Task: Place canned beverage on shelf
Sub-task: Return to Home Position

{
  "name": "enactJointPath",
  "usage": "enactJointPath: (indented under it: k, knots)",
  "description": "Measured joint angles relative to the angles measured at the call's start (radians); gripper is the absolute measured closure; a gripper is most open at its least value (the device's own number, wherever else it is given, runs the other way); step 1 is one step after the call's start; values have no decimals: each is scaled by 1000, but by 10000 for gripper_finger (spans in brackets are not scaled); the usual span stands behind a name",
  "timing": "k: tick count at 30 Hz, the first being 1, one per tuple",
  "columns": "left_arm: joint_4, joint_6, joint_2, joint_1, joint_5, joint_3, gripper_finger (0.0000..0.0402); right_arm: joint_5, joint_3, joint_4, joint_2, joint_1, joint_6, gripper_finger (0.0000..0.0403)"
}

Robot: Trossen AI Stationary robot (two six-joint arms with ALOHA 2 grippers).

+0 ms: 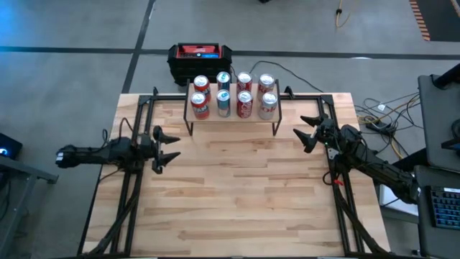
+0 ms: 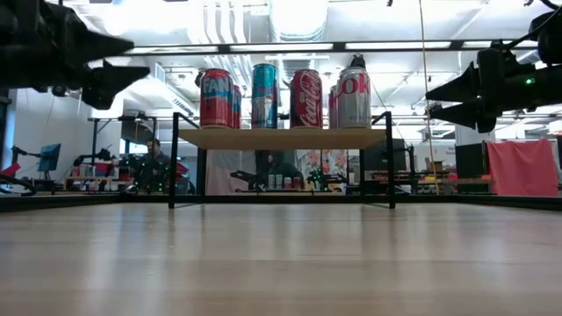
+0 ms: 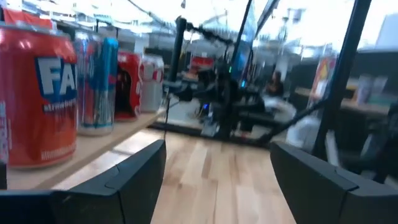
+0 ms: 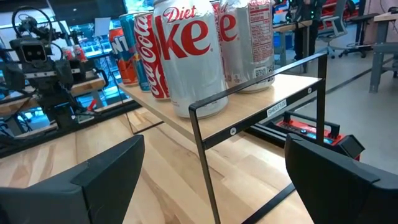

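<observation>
The shelf (image 1: 231, 117) stands at the table's far middle, its black legs on the wood. Several cans stand upright on its light top board (image 2: 281, 138), among them a red can (image 2: 215, 98), a blue can (image 2: 264, 95), a Coca-Cola can (image 2: 306, 98) and a silver Diet Coke can (image 4: 186, 56). My left gripper (image 1: 176, 146) hovers open, left of the shelf and nearer the front, pointing toward the table's middle. My right gripper (image 1: 298, 126) hovers open just right of the shelf, pointing at its right end. Neither gripper has anything between its fingers.
A black-and-red box (image 1: 200, 59) sits on the floor behind the table. Cables (image 1: 381, 115) lie off the right edge. Black arm frames run along both sides of the table (image 1: 230, 201). A person (image 2: 156, 162) sits in the room beyond.
</observation>
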Motion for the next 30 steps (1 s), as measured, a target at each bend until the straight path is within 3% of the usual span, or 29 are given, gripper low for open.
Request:
enactJointPath:
  k: [2, 6, 9, 30]
  knots:
    - [-43, 55, 0, 0, 0, 0, 127, 0, 0, 0, 0, 0, 0, 37]
    - [-101, 390, 6, 6, 3, 0, 127, 0, 0, 1, -1, 0, 0, 37]
    - [-101, 534, 11, 6, 1, 0, 127, 0, 0, 1, -1, 0, 0, 37]
    - [-98, 429, 15, 6, 0, 6, 127, 0, 0, 2, 0, 0, 0, 37]
